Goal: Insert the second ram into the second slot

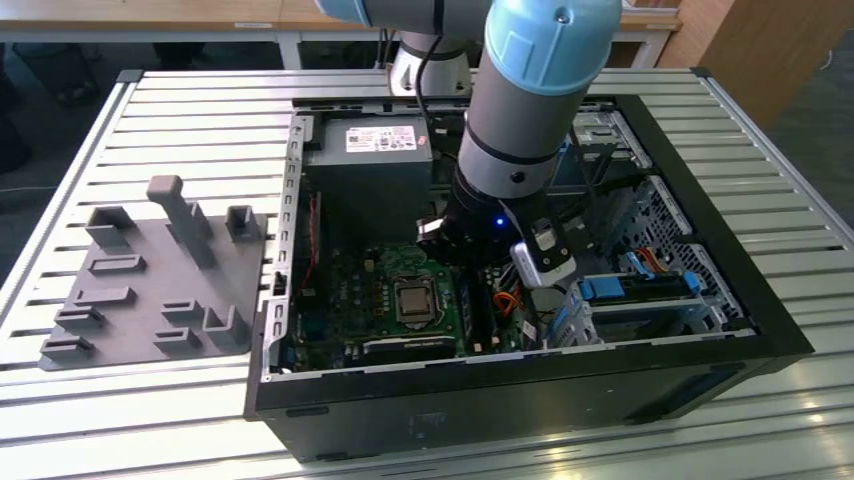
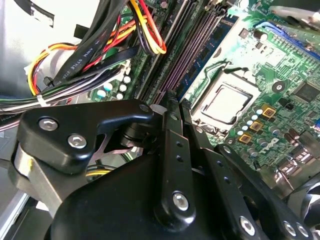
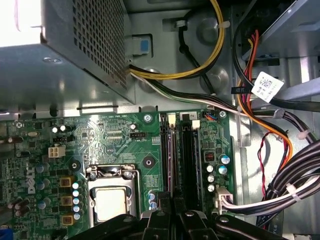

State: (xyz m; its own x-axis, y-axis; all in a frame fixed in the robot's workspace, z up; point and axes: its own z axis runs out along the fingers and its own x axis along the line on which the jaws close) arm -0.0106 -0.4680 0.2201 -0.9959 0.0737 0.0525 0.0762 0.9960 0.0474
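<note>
My claw (image 2: 169, 102) is closed down to a sliver of a gap, its black metal tips drawn nearly together over the near end of the long dark memory slots (image 3: 189, 160). These slots sit on the green motherboard (image 3: 115, 135).

The second ram (image 3: 169, 160) appears as a thin greyish line, seen edge-on. It stands in the slot that runs straight out from between my tips. I cannot tell whether the tips actually pinch it.

The silver-framed square processor socket (image 3: 111, 200) lies just beside the slots. On their other side, a bundle of black, red and yellow cables (image 2: 100, 40) crosses. The grey perforated metal power supply box (image 3: 75, 55) sits past the far end of the board.

In the exterior view my grey and pale-blue arm (image 1: 527, 110) reaches down into the open black computer case (image 1: 534, 400). The case rests on the slatted metal worktop (image 1: 187, 120). A grey moulded fixture plate (image 1: 147, 290) lies towards the exterior view's left.
</note>
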